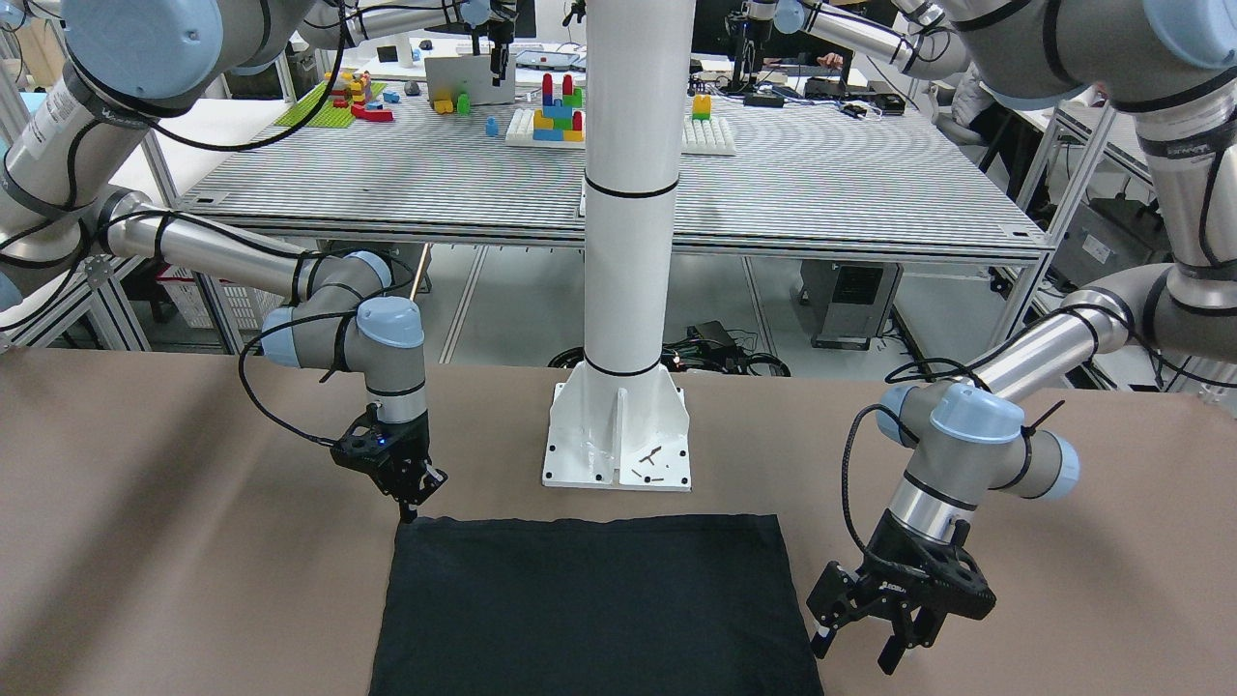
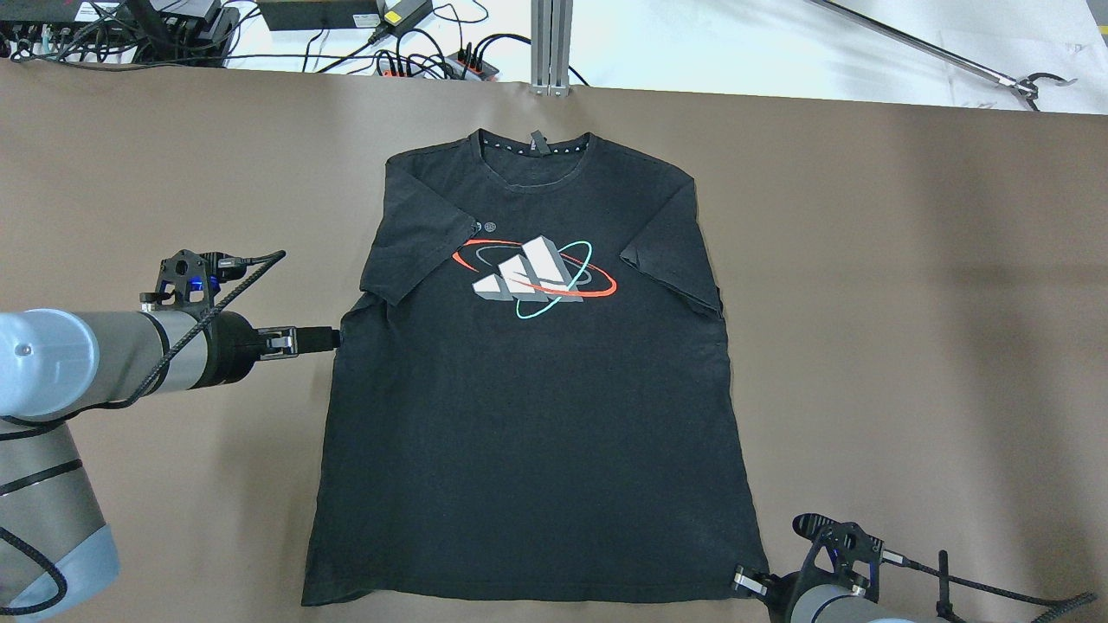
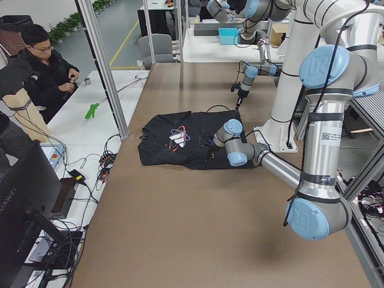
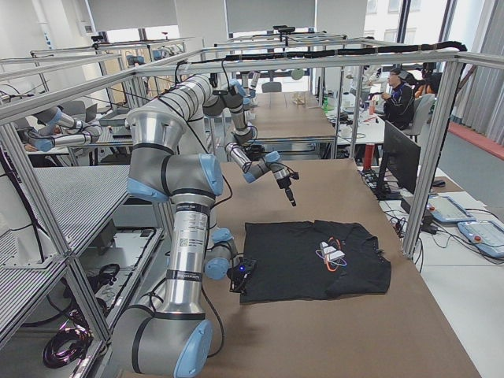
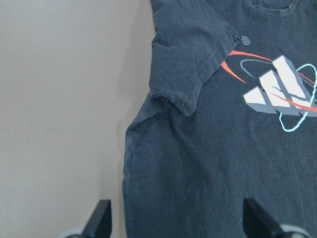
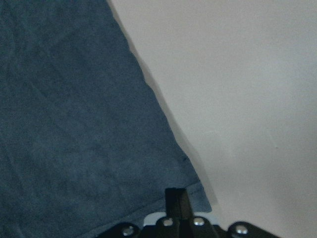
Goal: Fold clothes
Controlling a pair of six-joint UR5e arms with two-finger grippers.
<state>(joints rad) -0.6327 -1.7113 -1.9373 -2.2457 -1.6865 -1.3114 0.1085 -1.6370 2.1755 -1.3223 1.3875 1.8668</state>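
Observation:
The clothes point(image 2: 519, 415) are a black T-shirt with a white, red and teal chest logo, lying flat and face up on the brown table, collar away from me. My left gripper point(image 2: 322, 340) is open at the shirt's left side seam below the sleeve. The left wrist view shows the left gripper point(image 5: 179, 220) with its fingers wide apart, straddling that edge of the clothes point(image 5: 208, 163). My right gripper point(image 1: 409, 510) is shut on the hem corner of the clothes point(image 1: 589, 609). The right wrist view shows the right gripper point(image 6: 176, 198) as one narrow tip over that corner of the clothes point(image 6: 74, 124).
The white pillar's base plate point(image 1: 618, 435) stands just behind the hem. Cables and power strips point(image 2: 433, 61) lie past the table's far edge beside a grey post point(image 2: 550, 43). A person point(image 3: 42, 66) sits beyond that side. Brown tabletop point(image 2: 909, 303) surrounds the shirt.

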